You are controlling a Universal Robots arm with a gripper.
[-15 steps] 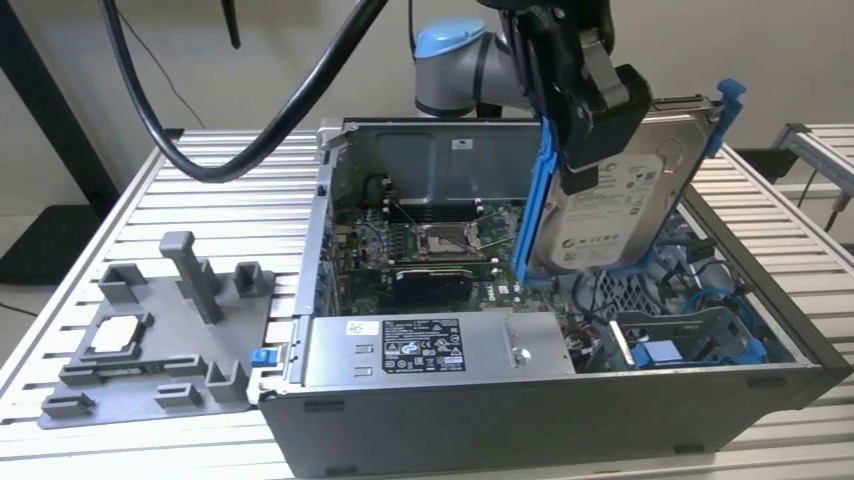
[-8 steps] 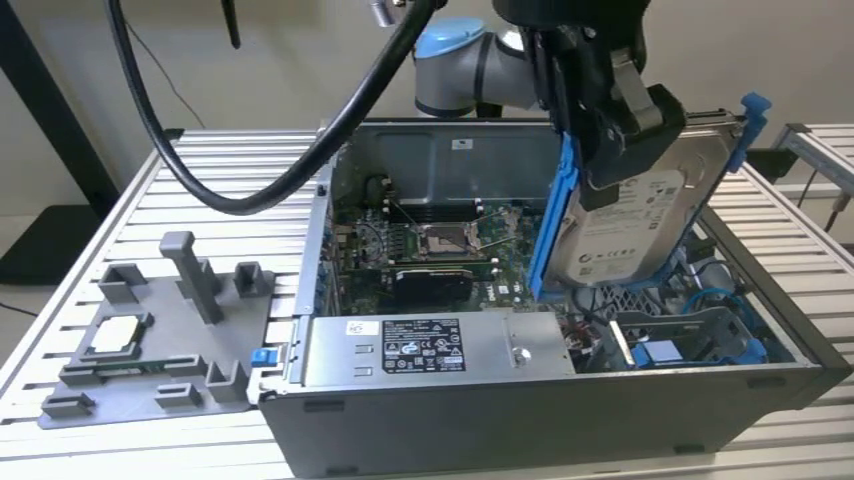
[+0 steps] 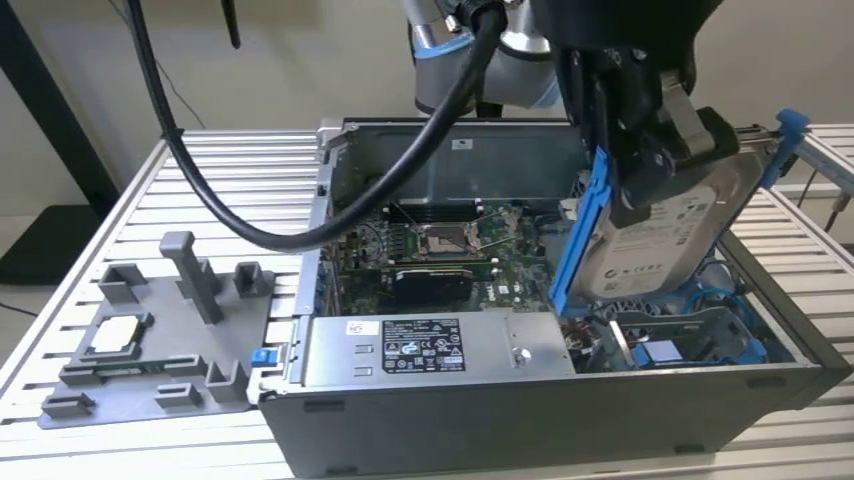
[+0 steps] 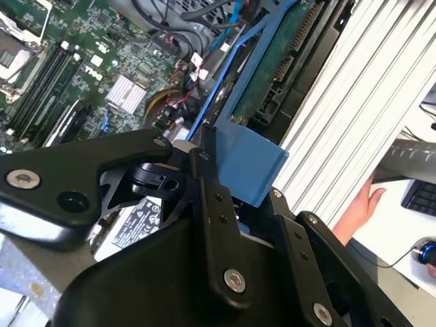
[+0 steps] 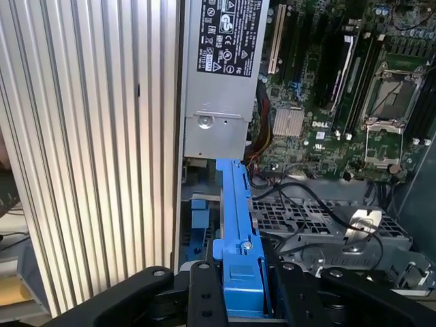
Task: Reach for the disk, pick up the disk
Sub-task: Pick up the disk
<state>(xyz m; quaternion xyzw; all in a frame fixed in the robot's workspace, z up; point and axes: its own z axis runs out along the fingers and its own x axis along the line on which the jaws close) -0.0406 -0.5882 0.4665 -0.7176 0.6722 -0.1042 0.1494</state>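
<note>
The disk (image 3: 657, 238), silver-grey with a white label and a blue bracket (image 3: 578, 232) along its edge, hangs tilted on edge over the right side of the open computer case (image 3: 534, 420). My gripper (image 3: 657, 160) comes down from above and is shut on the disk's upper end, holding it clear of the case floor. In both wrist views the blue bracket (image 5: 238, 225) (image 4: 246, 162) sits clamped between my black fingers (image 5: 201, 289). The drive cage (image 5: 320, 218) lies below the disk.
Inside the case are the motherboard (image 3: 434, 245) and a grey power supply (image 3: 427, 350). A grey fixture (image 3: 147, 345) with a small white-topped chip (image 3: 118, 333) stands on the slatted table at the exterior view's left. A thick black cable (image 3: 254, 225) loops down. A hand (image 4: 357, 204) rests beyond the table edge.
</note>
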